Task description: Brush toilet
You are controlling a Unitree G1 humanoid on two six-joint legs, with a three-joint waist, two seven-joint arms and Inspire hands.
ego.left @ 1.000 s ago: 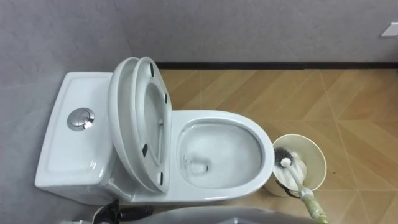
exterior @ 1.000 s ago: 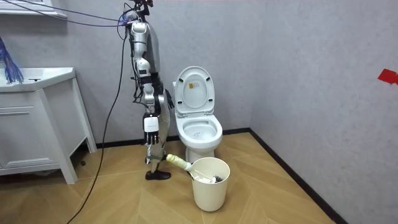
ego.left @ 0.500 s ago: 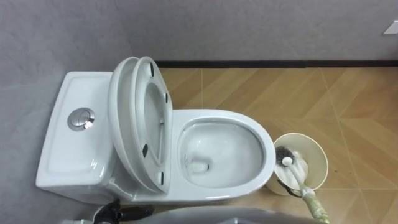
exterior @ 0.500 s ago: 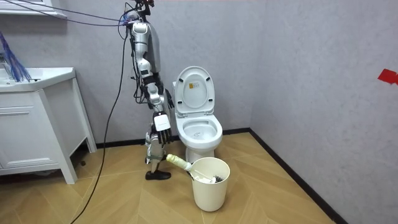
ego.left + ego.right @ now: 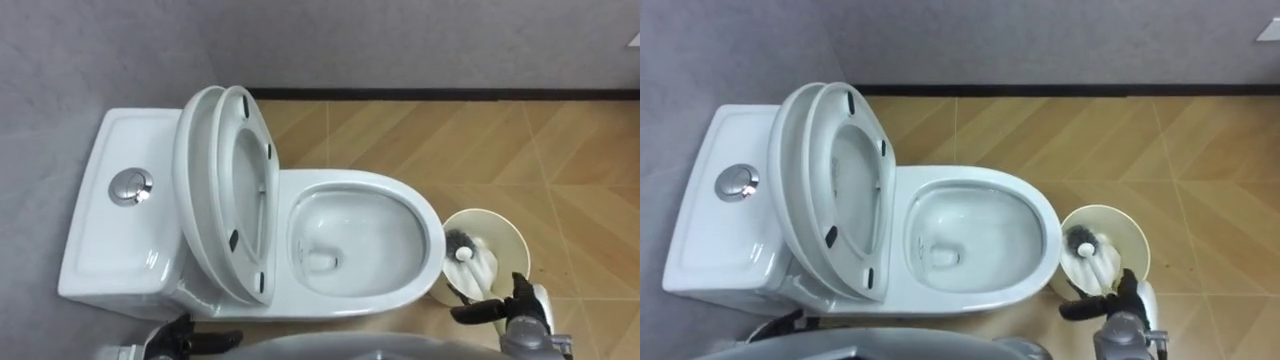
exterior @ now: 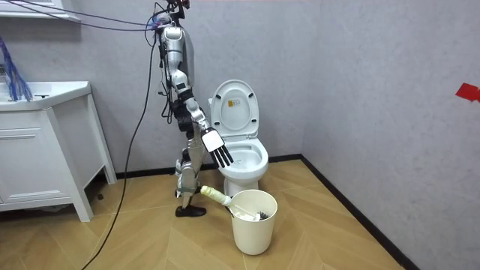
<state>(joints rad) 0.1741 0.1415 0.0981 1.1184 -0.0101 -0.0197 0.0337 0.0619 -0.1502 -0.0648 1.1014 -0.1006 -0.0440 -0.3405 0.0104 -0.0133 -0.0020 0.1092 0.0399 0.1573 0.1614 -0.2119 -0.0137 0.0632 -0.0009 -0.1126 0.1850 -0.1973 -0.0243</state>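
The white toilet (image 5: pixel 432 232) stands against the grey wall with its lid and seat (image 5: pixel 225 190) raised and a little water in the bowl. To its right a cream bucket (image 5: pixel 521 243) holds the toilet brush (image 5: pixel 466 256), dark head down and handle leaning out toward me. My right hand (image 5: pixel 512 310) is at the lower right, open with fingers spread, just over the bucket's near rim and the brush handle. In the room view the same right hand (image 6: pixel 218 151) hangs in front of the bowl. My left hand (image 5: pixel 195 338) shows at the bottom left, fingers straight.
The cistern (image 5: pixel 100 250) with a chrome flush button (image 5: pixel 130 187) is at the left. Wooden floor (image 5: pixel 560 150) lies open beyond the bucket. In the room view, I stand at the toilet's side, with a white vanity cabinet (image 6: pixel 41 150) behind me.
My right arm has swung up and forward from beside my leg, and the hand now shows at the lower right over the brush handle. The toilet, bucket and brush have not moved.
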